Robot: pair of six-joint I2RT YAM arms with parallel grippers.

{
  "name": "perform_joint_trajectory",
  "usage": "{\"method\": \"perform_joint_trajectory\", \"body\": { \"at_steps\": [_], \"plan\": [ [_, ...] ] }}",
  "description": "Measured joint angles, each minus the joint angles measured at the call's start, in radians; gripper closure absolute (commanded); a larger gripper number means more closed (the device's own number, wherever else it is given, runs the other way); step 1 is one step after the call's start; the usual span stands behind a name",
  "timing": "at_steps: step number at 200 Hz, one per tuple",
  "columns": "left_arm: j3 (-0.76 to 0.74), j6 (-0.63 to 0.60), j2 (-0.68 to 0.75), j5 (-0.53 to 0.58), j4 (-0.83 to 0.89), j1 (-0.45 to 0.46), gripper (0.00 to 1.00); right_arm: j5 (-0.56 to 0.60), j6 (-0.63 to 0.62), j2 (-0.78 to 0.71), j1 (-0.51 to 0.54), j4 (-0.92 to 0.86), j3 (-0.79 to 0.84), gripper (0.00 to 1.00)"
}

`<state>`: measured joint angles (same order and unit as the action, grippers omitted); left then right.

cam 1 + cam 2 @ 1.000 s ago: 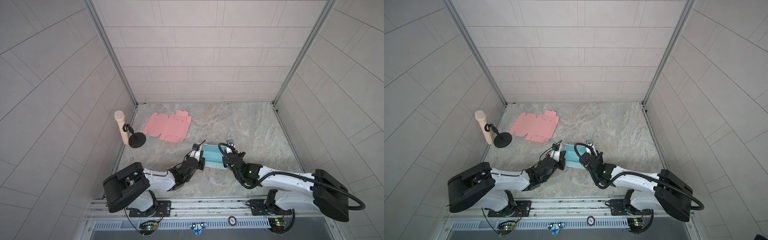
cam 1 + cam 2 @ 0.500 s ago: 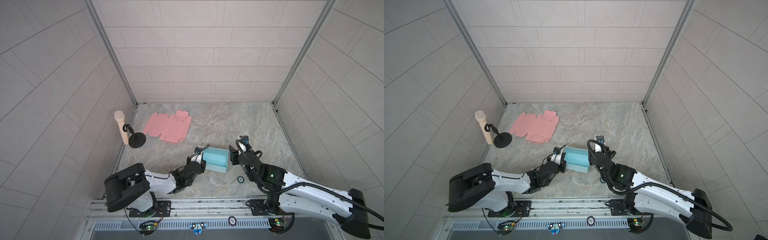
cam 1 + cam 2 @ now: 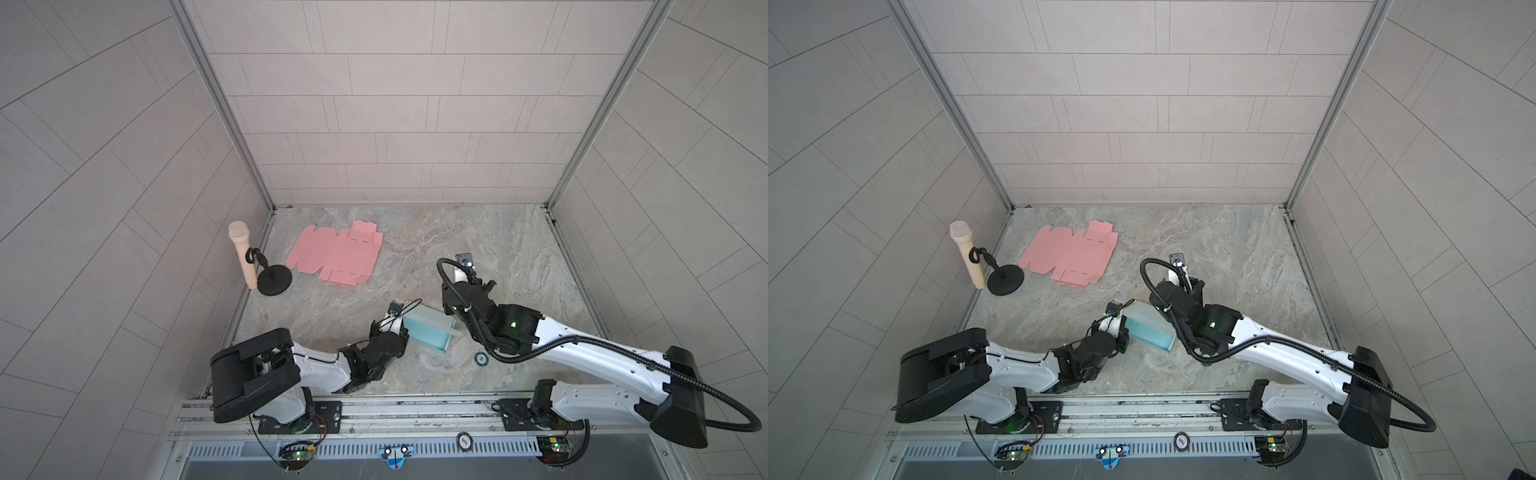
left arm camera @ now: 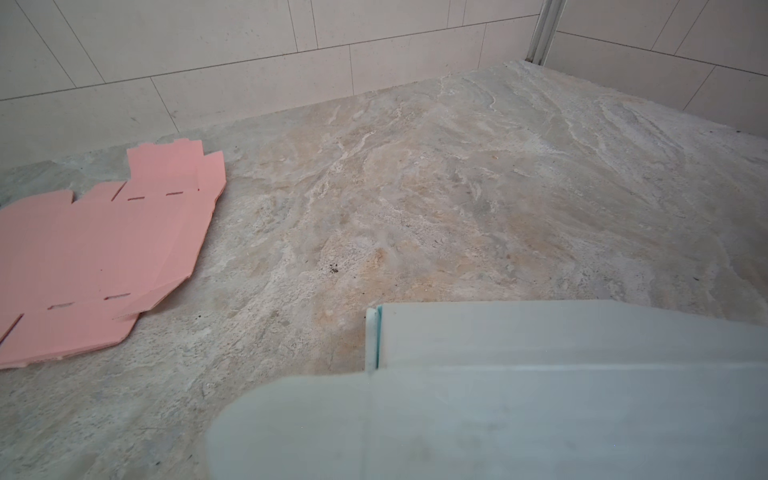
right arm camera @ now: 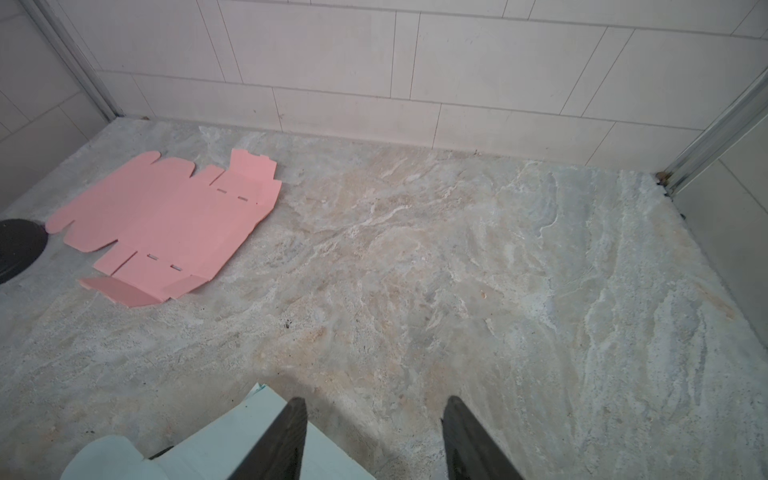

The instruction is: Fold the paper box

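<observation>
Firstly, at the far left edge stands a beige microphone-shaped prop (image 3: pixel 243 257) clipped on a black round stand (image 3: pixel 274 282). It is close against the side wall, so it takes no working room. Just beside it, a flat pink die-cut cardboard blank (image 3: pixel 336 257) lies unfolded on the grey marble-patterned table (image 3: pixel 478 237). I judge it is waiting and is not the piece in hand.

Nearer the front, the left gripper (image 3: pixel 402 329) meets the left end of the light teal paper box (image 3: pixel 428 336). This box is the task's thing, and it sits at the middle front of the table, between both arms. In both top views it looks partly formed, with walls already raised. Probably the left arm is there to steady that end while the flaps are worked. Whether its jaws pinch the wall or only rest against it I cannot tell, because the left wrist view shows only the box (image 4: pixel 540 395) and no fingers.

The right gripper (image 5: pixel 374 401) has its jaws spread, with bare table between them. One finger (image 5: pixel 286 436) appears over the box's right end, but contact is unclear. Behind the box and to its right the table is free up to the walls, which gives room to swing. Only a small dark round disc (image 3: pixel 481 358) lies near the front, beside the right arm.
</observation>
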<state>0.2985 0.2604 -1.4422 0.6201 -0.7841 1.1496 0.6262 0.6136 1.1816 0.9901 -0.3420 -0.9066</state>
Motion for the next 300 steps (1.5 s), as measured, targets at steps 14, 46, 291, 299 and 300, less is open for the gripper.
{"method": "perform_joint_trajectory", "body": {
  "at_steps": [14, 46, 291, 299, 300],
  "plan": [
    [-0.012, 0.005, 0.000, 0.006, -0.006, 0.010, 0.79, -0.024, 0.028, 0.020, 0.005, 0.000, 0.018, 0.47],
    [-0.061, 0.026, 0.039, 0.008, -0.008, 0.029, 0.60, -0.041, 0.093, 0.053, 0.047, 0.000, 0.049, 0.49],
    [0.407, 0.287, 0.418, -0.626, 1.117, -0.372, 0.00, -0.151, 0.150, 0.114, 0.116, 0.186, 0.251, 0.58],
    [0.428, 0.270, 0.361, -0.646, 1.111, -0.380, 0.00, -0.154, 0.150, 0.114, 0.114, 0.191, 0.255, 0.59],
    [0.430, 0.270, 0.356, -0.648, 1.110, -0.381, 0.00, -0.154, 0.150, 0.114, 0.113, 0.191, 0.256, 0.59]
  ]
}}
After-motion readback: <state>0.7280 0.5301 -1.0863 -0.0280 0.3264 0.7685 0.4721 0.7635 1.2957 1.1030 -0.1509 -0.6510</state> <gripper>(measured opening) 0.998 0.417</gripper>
